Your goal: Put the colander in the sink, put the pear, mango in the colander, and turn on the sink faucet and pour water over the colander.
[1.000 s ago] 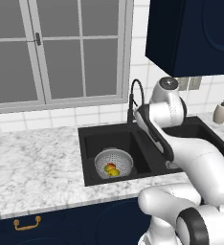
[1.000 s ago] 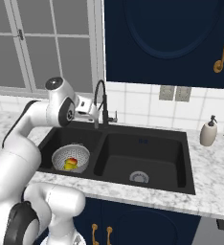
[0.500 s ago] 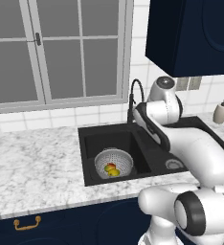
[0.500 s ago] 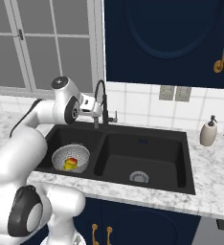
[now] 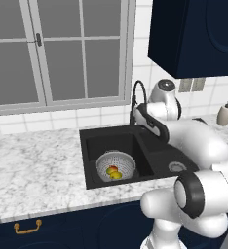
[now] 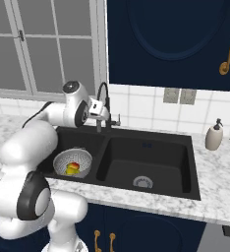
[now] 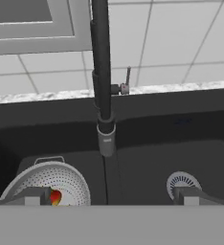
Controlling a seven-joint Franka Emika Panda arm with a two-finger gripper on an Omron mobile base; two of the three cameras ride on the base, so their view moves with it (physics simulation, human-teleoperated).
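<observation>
The silver perforated colander stands in the left basin of the black sink. Two small fruits, one red-orange and one yellow, lie in it; I cannot tell the pear from the mango. The black gooseneck sink faucet rises behind the divider, its small lever on its right side. My gripper hovers just in front of the faucet, facing it, open with nothing between its fingertips. No water shows at the spout.
The right basin holds a round silver drain. A beige soap dispenser stands on the marble counter at the right. Tiled wall and a window lie behind the sink, and a dark blue cabinet hangs overhead.
My hand has edged a little to the right, closer to the faucet. The colander and fruits have not moved.
</observation>
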